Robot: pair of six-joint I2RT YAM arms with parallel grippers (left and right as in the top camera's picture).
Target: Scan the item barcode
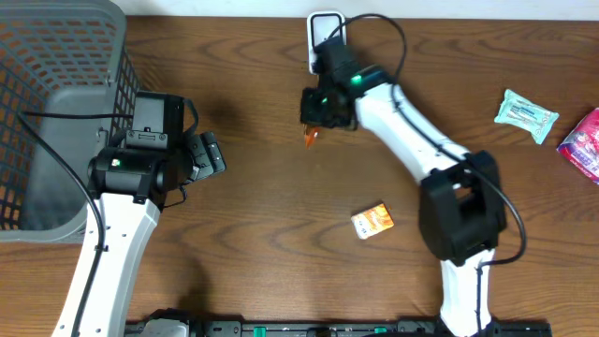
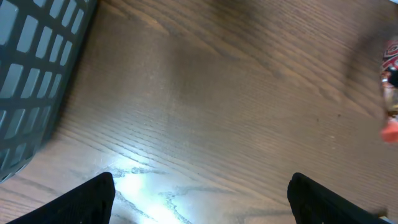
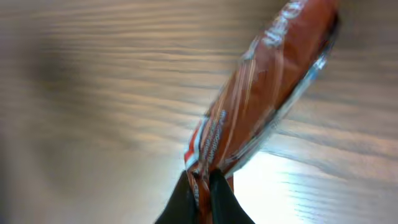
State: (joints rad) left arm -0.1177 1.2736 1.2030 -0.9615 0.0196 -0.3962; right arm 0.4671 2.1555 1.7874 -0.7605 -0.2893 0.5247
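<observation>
Big brown wooden table (image 1: 262, 187), grey plastic mesh basket (image 1: 56, 56) on its left side. Left gripper (image 1: 213, 154) hangs beside it, fingers spread wide, holding nothing. Right gripper (image 3: 199, 193) pinches the red-orange plastic snack packet (image 3: 261, 106) by one end, over the table's far middle.

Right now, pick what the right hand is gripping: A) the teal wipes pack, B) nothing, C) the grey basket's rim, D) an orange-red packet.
D: the right wrist view shows the right hand pinched shut on one end of the orange-red packet.
</observation>
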